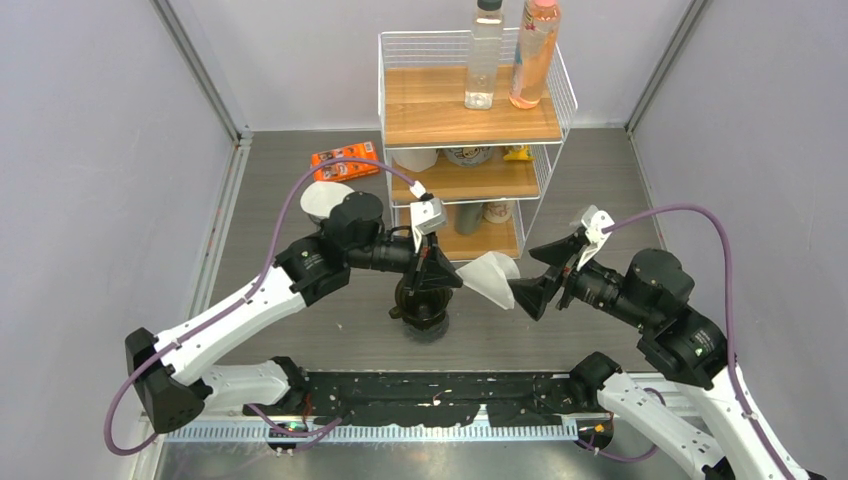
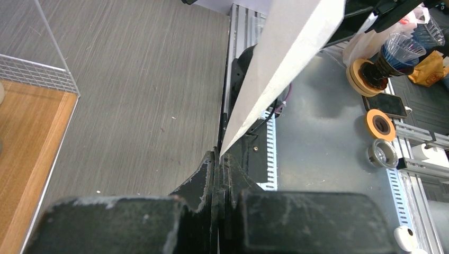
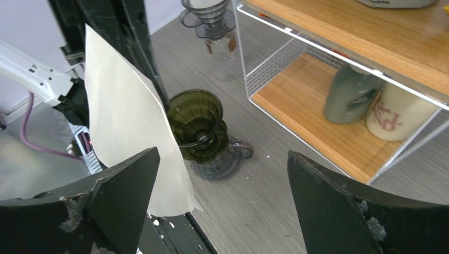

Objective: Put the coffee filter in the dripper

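Observation:
My left gripper (image 1: 443,274) is shut on one corner of a white paper coffee filter (image 1: 492,278) and holds it in the air, just right of and above the dark green dripper (image 1: 422,303) on the table. In the left wrist view the closed gripper (image 2: 218,156) pinches the filter (image 2: 286,63), which rises away edge-on. My right gripper (image 1: 537,275) is open and empty, its jaws wide apart right beside the filter's free end. In the right wrist view the filter (image 3: 127,121) hangs by the left finger of the open gripper (image 3: 223,154), with the empty dripper (image 3: 197,119) behind it.
A white wire rack (image 1: 470,120) with wooden shelves stands at the back, two bottles (image 1: 508,50) on top, mugs (image 3: 370,103) on its lower shelf. An orange packet (image 1: 343,160) and a white round item (image 1: 322,198) lie at the back left. A glass stand (image 3: 214,32) sits beyond the dripper.

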